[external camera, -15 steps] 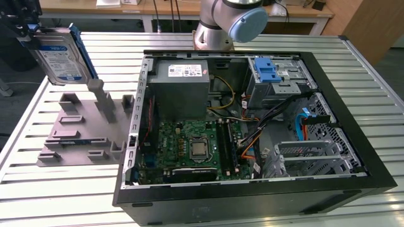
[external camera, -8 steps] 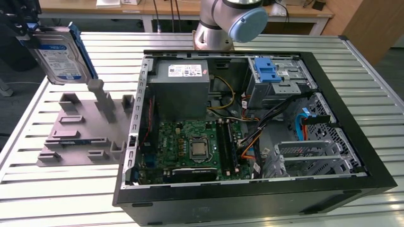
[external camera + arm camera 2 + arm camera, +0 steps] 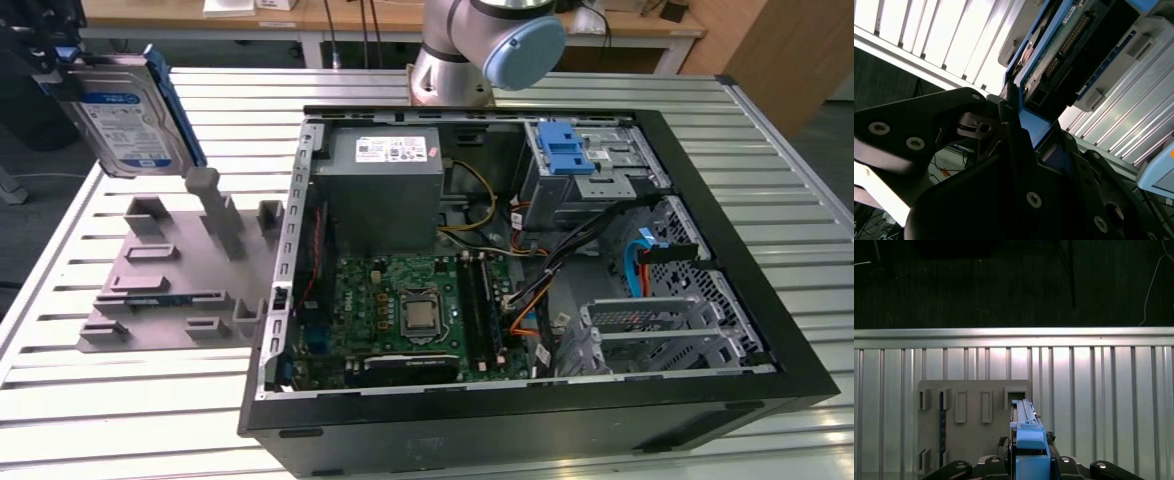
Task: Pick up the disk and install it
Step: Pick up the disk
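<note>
The disk (image 3: 127, 120), a silver drive with a white-and-blue label and a blue rail frame, hangs tilted in the air at the exterior view's upper left. My gripper (image 3: 70, 72) is shut on its upper end. It is held above the grey holder stand (image 3: 174, 270), clear of the stand's slots. In the first wrist view the disk (image 3: 1028, 432) shows edge-on over the stand (image 3: 974, 410), with the gripper (image 3: 1029, 467) clamped on its blue frame. The second wrist view shows the disk's circuit-board side (image 3: 1064, 45) between the black fingers (image 3: 1014, 135).
An open black computer case (image 3: 694, 250) lies on the slatted metal table (image 3: 134, 420), with its motherboard (image 3: 414, 315) and grey power supply (image 3: 380, 185) exposed. A drive bay with a blue latch (image 3: 567, 150) sits at the case's far right. The arm's base (image 3: 481, 50) stands behind the case.
</note>
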{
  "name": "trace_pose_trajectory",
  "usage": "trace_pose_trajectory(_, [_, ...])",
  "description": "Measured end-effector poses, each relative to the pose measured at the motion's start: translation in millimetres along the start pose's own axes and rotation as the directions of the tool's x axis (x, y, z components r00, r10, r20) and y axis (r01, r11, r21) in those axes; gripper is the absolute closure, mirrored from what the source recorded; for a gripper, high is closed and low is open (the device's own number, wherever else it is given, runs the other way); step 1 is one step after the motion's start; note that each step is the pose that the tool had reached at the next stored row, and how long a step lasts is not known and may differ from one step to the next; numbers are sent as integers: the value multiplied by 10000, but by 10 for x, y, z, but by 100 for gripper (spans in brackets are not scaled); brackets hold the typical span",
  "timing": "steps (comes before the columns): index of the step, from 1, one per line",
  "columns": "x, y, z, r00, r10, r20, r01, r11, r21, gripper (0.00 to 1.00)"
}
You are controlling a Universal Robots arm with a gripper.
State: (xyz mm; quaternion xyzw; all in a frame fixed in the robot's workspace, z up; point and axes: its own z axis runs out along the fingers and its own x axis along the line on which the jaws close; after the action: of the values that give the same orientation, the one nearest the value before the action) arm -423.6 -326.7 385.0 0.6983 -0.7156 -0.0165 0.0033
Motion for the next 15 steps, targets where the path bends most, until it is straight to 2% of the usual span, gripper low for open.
trace_pose_trajectory(15, [-1, 1, -34, 10000, 0, 0, 0, 10000, 0, 64])
